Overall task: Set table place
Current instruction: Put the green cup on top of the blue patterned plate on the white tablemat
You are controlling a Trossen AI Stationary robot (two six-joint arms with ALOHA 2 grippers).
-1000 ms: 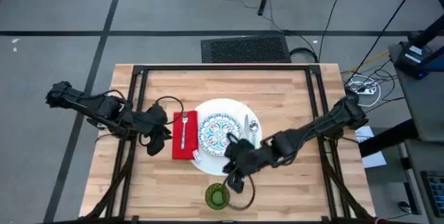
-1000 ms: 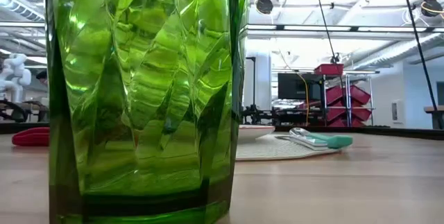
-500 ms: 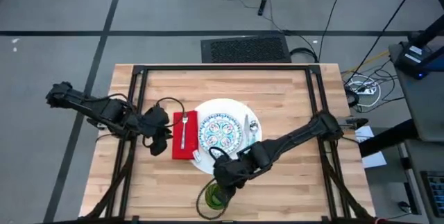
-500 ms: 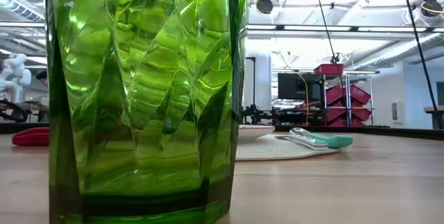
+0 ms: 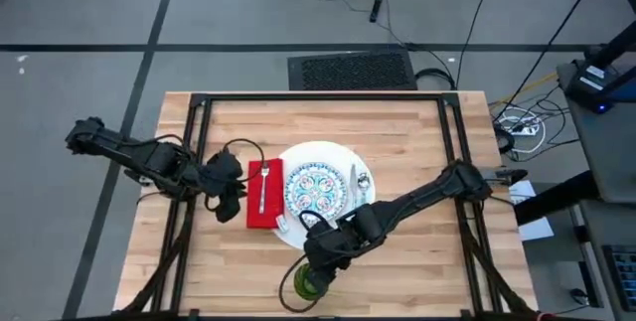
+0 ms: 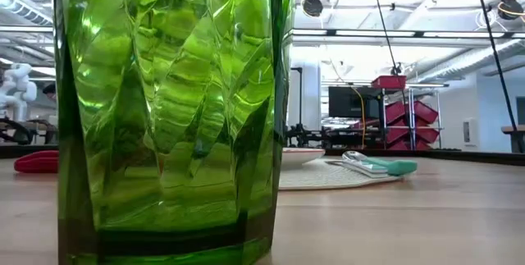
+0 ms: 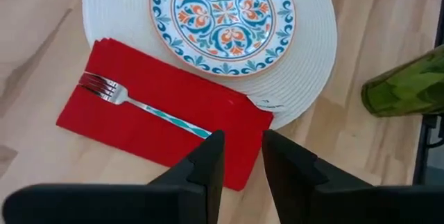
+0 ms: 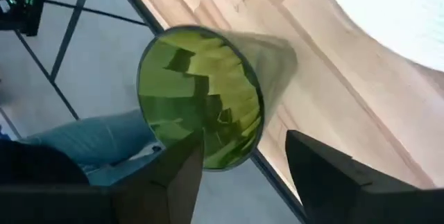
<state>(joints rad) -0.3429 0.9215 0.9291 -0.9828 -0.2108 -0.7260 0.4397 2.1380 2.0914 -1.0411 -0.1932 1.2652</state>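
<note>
- Since a second ago the right gripper [image 5: 316,279] has swung from beside the plate toward the table's [image 5: 417,132] near edge and now sits over the cup [image 5: 310,287]; the left arm has hardly shifted.
- The cup stands upright at the near edge, about midway along it. In the low view its green faceted wall [image 6: 172,109] fills the left half of the frame.
- In the right wrist view the two fingers [image 8: 320,175] are spread wide on either side of the cup's rim [image 8: 201,98], not closed on it; whether they touch the glass cannot be told.
- Just beyond the cup lies the large white plate [image 5: 320,152], near the middle of the table, with the small patterned plate [image 5: 315,190] on it.
- The teal-handled spoon [image 5: 355,184] lies on the white plate's right side, beside the small plate.
- The red napkin [image 5: 264,194] lies flat against the white plate's left edge, and the fork [image 5: 263,188] rests on top of it.
- The left gripper [image 5: 231,194] hangs just left of the napkin; in its wrist view the fingers [image 7: 208,165] stand slightly apart, holding nothing, over the napkin's [image 7: 149,123] edge.
</note>
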